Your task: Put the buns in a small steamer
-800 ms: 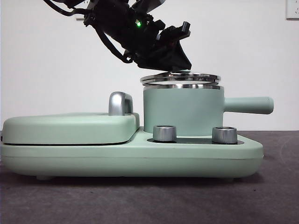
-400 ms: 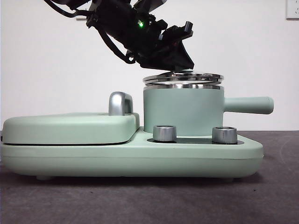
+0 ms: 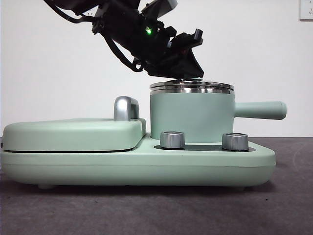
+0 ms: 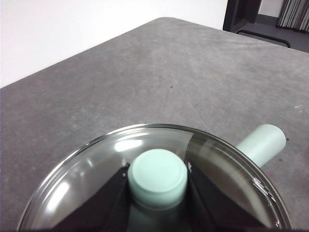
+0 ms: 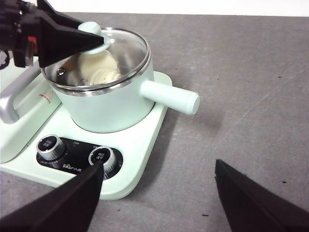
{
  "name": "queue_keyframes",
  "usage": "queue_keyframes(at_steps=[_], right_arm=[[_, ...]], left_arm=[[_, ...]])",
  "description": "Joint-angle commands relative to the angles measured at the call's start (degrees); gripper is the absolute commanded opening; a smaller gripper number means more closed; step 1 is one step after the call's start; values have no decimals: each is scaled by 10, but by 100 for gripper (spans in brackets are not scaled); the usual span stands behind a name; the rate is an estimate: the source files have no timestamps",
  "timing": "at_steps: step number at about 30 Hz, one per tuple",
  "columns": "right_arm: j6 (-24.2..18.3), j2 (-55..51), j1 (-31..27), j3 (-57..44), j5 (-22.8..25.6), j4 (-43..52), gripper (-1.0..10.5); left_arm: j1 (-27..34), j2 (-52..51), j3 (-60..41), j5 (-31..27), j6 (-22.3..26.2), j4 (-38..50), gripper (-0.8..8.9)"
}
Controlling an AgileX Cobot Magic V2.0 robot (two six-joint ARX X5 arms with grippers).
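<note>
The small steamer (image 3: pixel 190 117) stands on the right of the mint-green base, its straight handle (image 3: pixel 259 110) pointing right. Its glass lid (image 3: pixel 191 86) lies flat on the steel rim. My left gripper (image 3: pixel 188 73) comes down from the upper left and is shut on the lid's green knob (image 4: pixel 158 176), one jaw on each side. In the right wrist view the pale buns (image 5: pixel 99 67) show through the glass inside the steamer (image 5: pixel 106 108); a ridged white one is plain. My right gripper (image 5: pixel 158 166) is open and empty, off to the handle side of the steamer.
The flat lidded griddle (image 3: pixel 73 134) with its chrome handle (image 3: pixel 126 108) fills the left of the base. Two steel dials (image 3: pixel 172 139) (image 3: pixel 235 141) sit in front of the steamer. Grey table (image 3: pixel 288 196) lies around the base.
The lid, tilted and slightly above the rim before, has come down and now lies flat on the steamer, still held by my left gripper.
</note>
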Motion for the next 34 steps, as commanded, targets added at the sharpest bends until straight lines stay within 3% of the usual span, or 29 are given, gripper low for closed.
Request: queue_keyframes(at_steps=[1,10,15,21,27,34], right_arm=[[6,2,4,3,2,4,359],[6,2,4,3,2,4,359],[5,2,4,3,2,4,359],[5,2,4,3,2,4,360],[6,2,4,3,2,4,360],[5,3,4,3,-27,4,360]], left_arm=[[-7,17,13,3,2,9,10],[-7,19,13,3,-5,-14,12],[-7,12,13,3,-24,-38,249],[-7,-23,13,3,-32,-90,286],[2,-102,13,3,-45,-214,286],[21,-206,13,3,-80,-441,285]])
